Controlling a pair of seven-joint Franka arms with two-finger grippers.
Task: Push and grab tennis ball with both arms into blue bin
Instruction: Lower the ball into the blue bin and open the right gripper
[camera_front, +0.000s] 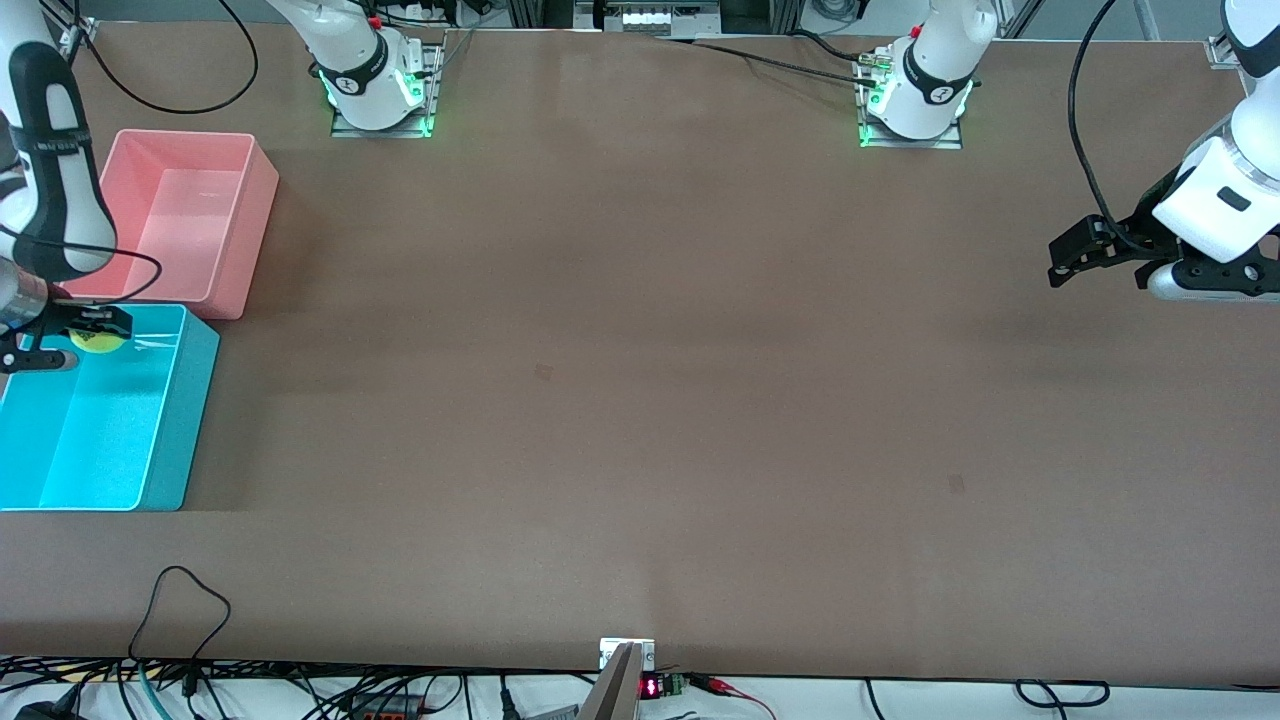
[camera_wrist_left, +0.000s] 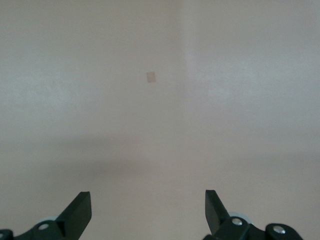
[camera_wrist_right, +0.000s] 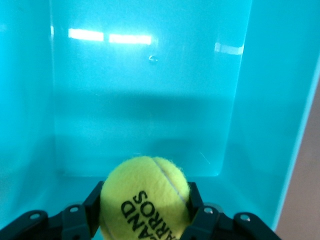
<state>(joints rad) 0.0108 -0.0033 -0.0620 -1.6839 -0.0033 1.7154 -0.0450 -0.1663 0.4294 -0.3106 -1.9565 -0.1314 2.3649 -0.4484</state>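
Note:
The yellow-green tennis ball (camera_front: 97, 343) with black lettering hangs over the end of the blue bin (camera_front: 182, 420) that lies beside the pink bin. My right gripper (camera_front: 98, 332) is shut on it. In the right wrist view the ball (camera_wrist_right: 145, 192) sits between the two black fingers (camera_wrist_right: 94, 202) of the right gripper (camera_wrist_right: 145, 200), with the bin's smooth cyan floor and walls (camera_wrist_right: 150, 110) below. My left gripper (camera_front: 1100, 265) waits over bare table at the left arm's end. It is open, and the left wrist view shows nothing between the left gripper's (camera_wrist_left: 147, 202) fingers.
A pink bin (camera_front: 250, 230) of the same size stands against the blue bin, farther from the front camera. Both bins sit at the right arm's end of the brown table. Cables run along the table's front edge (camera_front: 190, 600). A small square mark (camera_wrist_left: 151, 77) shows on the tabletop.

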